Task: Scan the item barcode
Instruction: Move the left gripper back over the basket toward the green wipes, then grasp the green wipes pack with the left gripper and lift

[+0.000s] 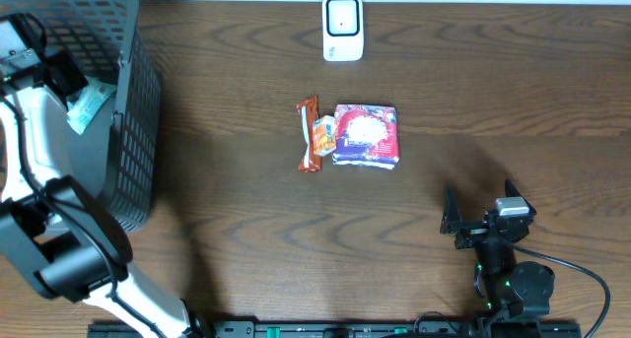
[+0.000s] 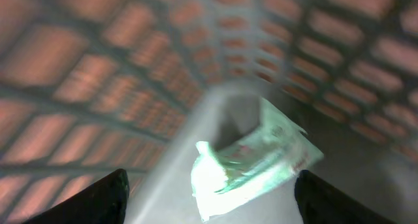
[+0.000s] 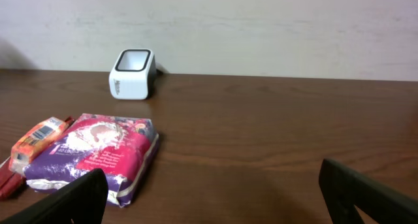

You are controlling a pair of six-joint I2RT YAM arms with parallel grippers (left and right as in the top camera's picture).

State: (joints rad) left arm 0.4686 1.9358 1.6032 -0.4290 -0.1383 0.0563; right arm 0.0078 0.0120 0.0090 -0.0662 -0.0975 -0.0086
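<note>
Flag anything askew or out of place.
Nothing is spilled or damaged. The orange packet seems to rest partly on the purple pack, beside the brown bar, and a green packet lies askew in the basket.

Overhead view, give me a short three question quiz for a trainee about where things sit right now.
1. True or false: the white scanner stands apart from the purple pack.
2. What lies in the basket below the left end effector? A, a green packet; B, the purple pack; C, the white scanner.
3. Is the right end effector open or shut?
Key: 1 true; 2 A; 3 open.
</note>
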